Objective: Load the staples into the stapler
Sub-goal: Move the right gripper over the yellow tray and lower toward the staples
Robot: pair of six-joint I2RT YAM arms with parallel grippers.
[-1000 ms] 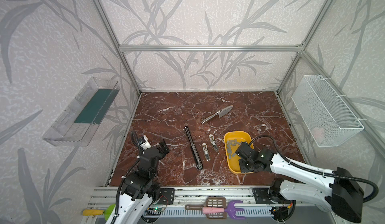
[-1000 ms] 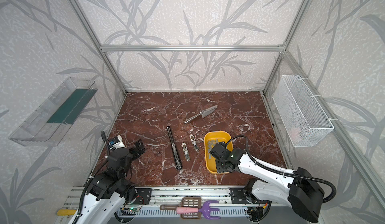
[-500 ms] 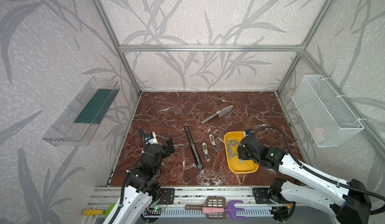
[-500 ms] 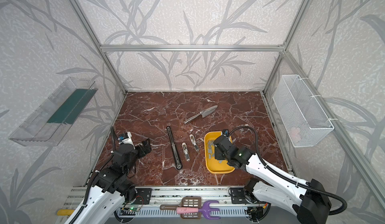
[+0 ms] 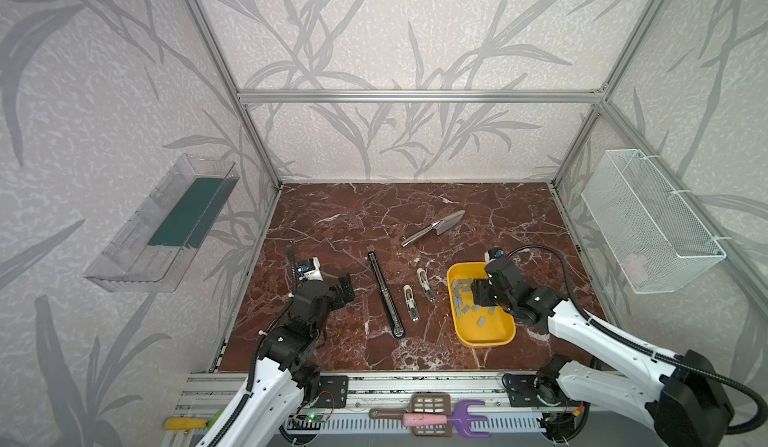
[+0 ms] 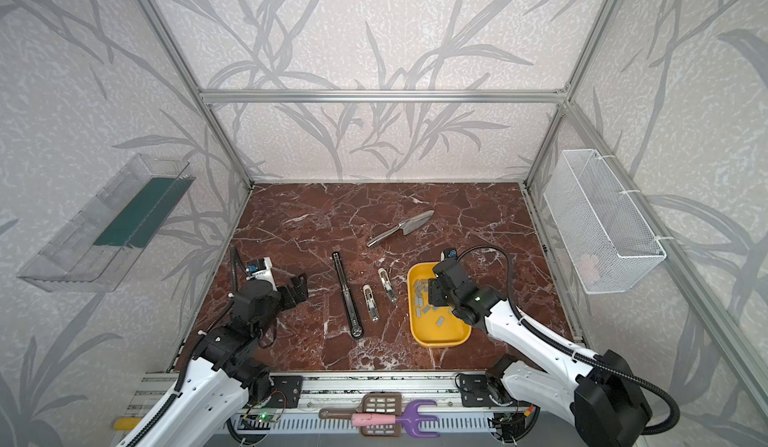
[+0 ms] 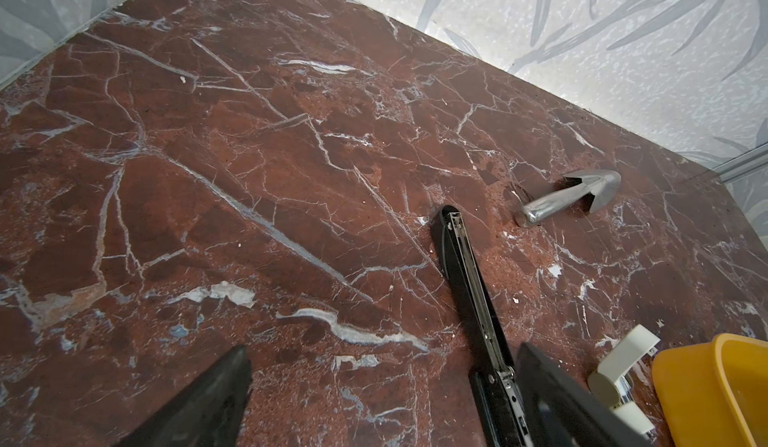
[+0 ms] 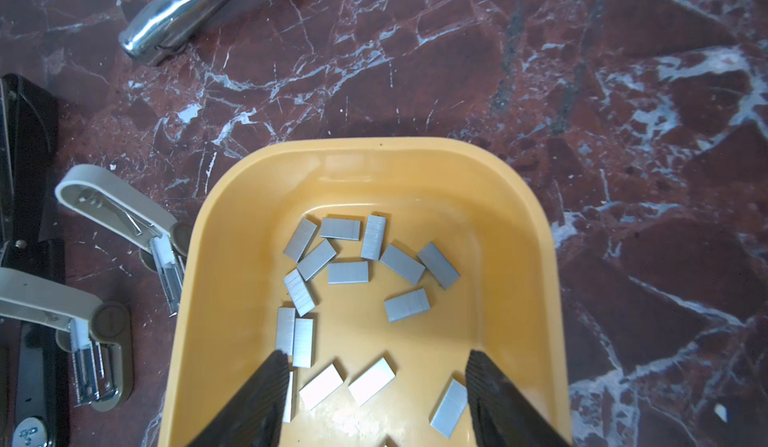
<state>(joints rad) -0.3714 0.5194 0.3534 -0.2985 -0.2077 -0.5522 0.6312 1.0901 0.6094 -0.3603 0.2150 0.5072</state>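
Red marble table (image 5: 332,224) forms the floor of the cell. At its left side the left gripper (image 5: 344,290) hovers with fingers spread wide, holding nothing. Just right of it a long black stapler (image 5: 384,291) lies opened flat, then two small staplers (image 5: 409,302), also open, side by side. Behind them lies a steel trowel (image 5: 434,228). Next comes a yellow tray (image 8: 374,145) with the staples (image 8: 348,272) scattered loose inside. The right gripper (image 8: 376,357) hangs over the tray, fingers apart above the staples, gripping none.

White arm links (image 5: 615,341), black joints (image 5: 286,341), corrugated black cables (image 5: 536,247), ribbed black tool fingers (image 8: 249,407)
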